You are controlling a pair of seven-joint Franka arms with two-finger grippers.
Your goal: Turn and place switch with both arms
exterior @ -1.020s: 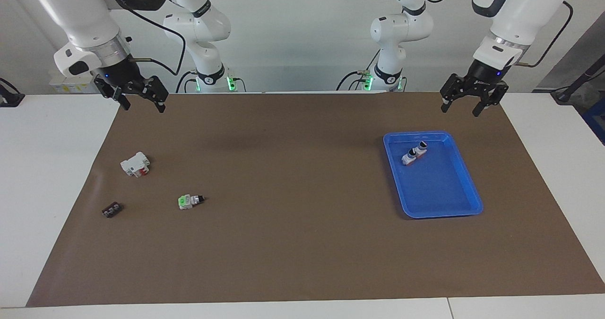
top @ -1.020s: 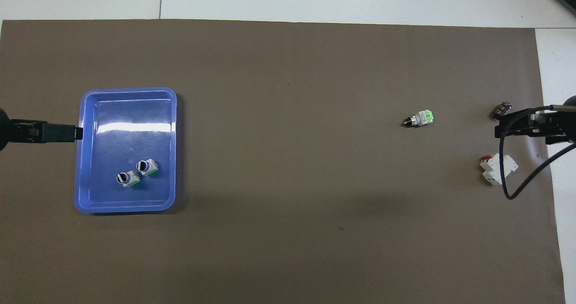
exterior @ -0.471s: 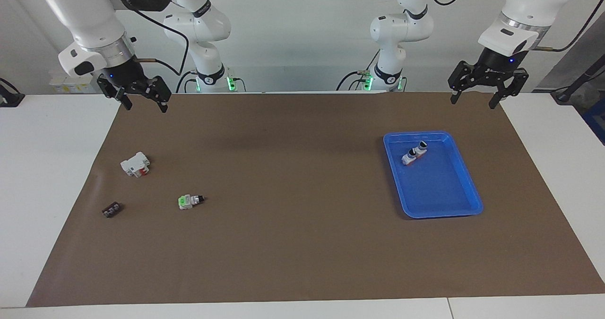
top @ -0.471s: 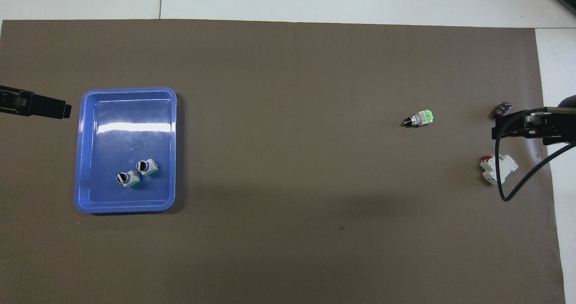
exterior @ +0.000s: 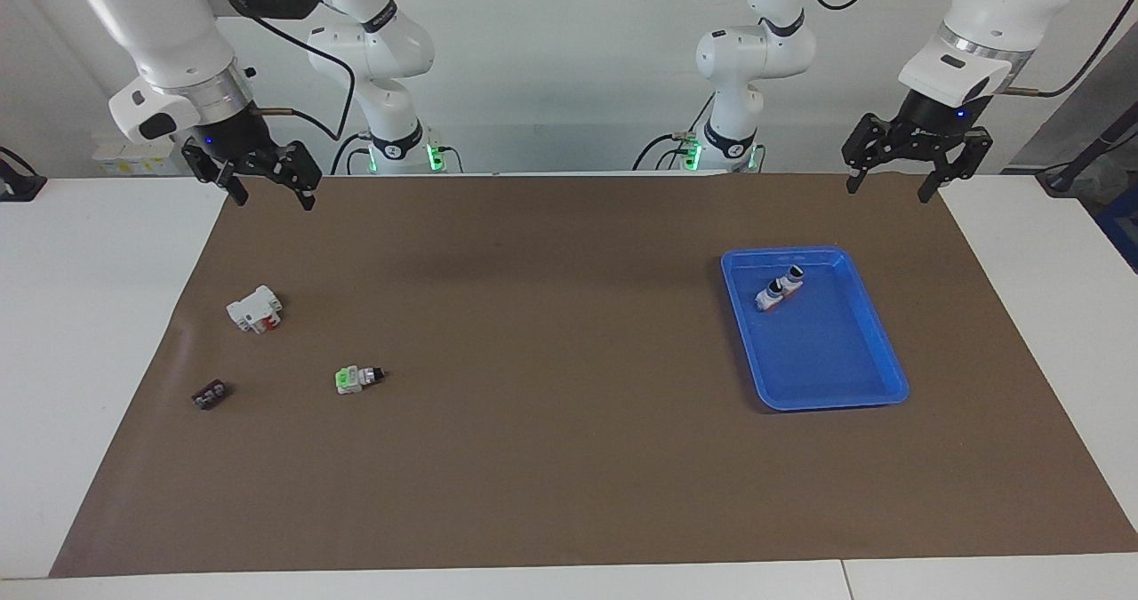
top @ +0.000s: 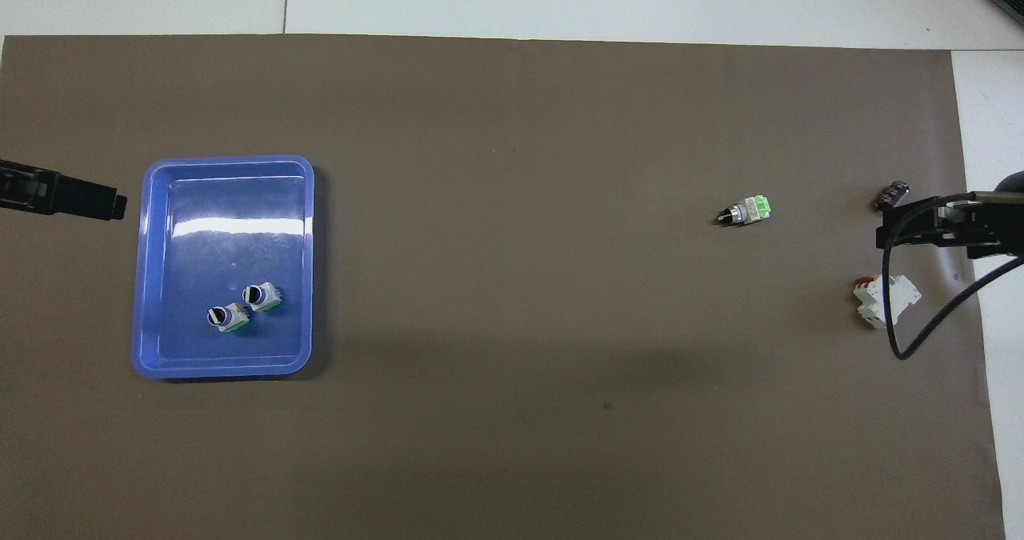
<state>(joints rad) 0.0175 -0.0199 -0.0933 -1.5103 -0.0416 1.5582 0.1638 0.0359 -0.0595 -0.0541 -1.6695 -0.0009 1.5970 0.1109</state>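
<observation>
The switch (exterior: 357, 378) lies on its side on the brown mat toward the right arm's end, its green block pointing to that end and its black knob toward the middle; it also shows in the overhead view (top: 744, 212). My right gripper (exterior: 271, 196) hangs open and empty in the air over the mat's edge at the right arm's end, well apart from the switch; it also shows in the overhead view (top: 884, 232). My left gripper (exterior: 887, 188) hangs open and empty over the mat at the left arm's end, and in the overhead view (top: 112, 202) it is beside the blue tray.
A blue tray (exterior: 818, 402) at the left arm's end holds two similar switches (exterior: 780, 289). A white block with a red part (exterior: 255, 308) and a small black part (exterior: 210, 395) lie near the switch at the right arm's end.
Over the last second my left gripper rose and drew back off the tray's edge toward the left arm's end. My right gripper stayed where it was. The switch has not moved.
</observation>
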